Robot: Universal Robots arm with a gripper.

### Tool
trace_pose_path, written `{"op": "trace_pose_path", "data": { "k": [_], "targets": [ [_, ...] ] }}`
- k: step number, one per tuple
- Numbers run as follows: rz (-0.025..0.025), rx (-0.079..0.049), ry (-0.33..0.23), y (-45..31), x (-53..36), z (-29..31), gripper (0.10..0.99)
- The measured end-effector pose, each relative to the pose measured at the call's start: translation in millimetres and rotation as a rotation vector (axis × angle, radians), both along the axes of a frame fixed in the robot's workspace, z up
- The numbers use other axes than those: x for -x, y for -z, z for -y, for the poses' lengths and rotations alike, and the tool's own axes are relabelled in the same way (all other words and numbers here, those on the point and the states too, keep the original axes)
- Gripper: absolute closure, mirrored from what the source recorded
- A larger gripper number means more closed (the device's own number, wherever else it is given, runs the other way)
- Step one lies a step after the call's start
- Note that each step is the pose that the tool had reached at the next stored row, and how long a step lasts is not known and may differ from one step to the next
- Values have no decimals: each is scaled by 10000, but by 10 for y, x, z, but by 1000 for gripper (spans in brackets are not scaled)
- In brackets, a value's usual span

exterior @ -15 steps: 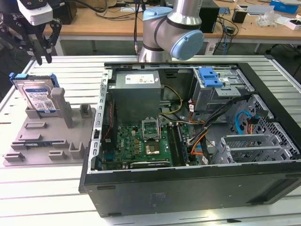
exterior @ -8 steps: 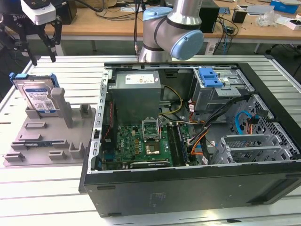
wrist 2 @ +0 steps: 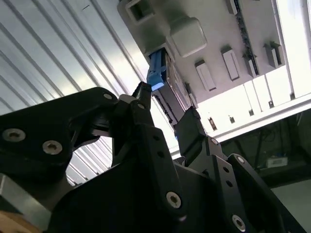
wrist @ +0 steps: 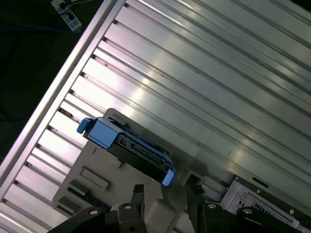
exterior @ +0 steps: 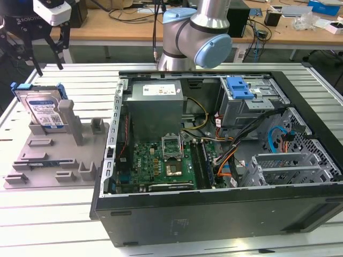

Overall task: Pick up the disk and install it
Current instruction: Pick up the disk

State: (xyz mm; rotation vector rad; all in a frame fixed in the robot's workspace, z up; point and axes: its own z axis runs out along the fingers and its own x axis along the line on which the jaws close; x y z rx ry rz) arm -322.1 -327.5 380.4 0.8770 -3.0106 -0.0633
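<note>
The disk [exterior: 45, 110] stands on edge in a grey holder [exterior: 64, 160] at the exterior view's left, its white-and-blue label facing out and a blue bracket around it. My gripper [exterior: 49, 61] hangs open above it, a clear gap away, with nothing between its fingers. In the second wrist view the disk [wrist 2: 163, 82] shows edge-on beyond the open gripper [wrist 2: 167, 114]. In the first wrist view the disk [wrist: 129, 148] lies just past the gripper [wrist: 166, 190], with its blue bracket ends showing.
An open computer case [exterior: 123, 214] takes up the middle and the exterior view's right, holding a grey power-supply box [exterior: 155, 107], a motherboard [exterior: 161, 163] and a blue caddy [exterior: 239, 87] in the drive bay. The arm's base [exterior: 190, 32] stands behind the case. The table [exterior: 48, 214] is ribbed metal.
</note>
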Motion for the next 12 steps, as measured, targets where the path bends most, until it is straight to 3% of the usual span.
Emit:
{"op": "trace_pose_path", "data": {
  "k": [12],
  "targets": [
    [1, 0, -2300, 8, 0, -12, 604]
  ]
}}
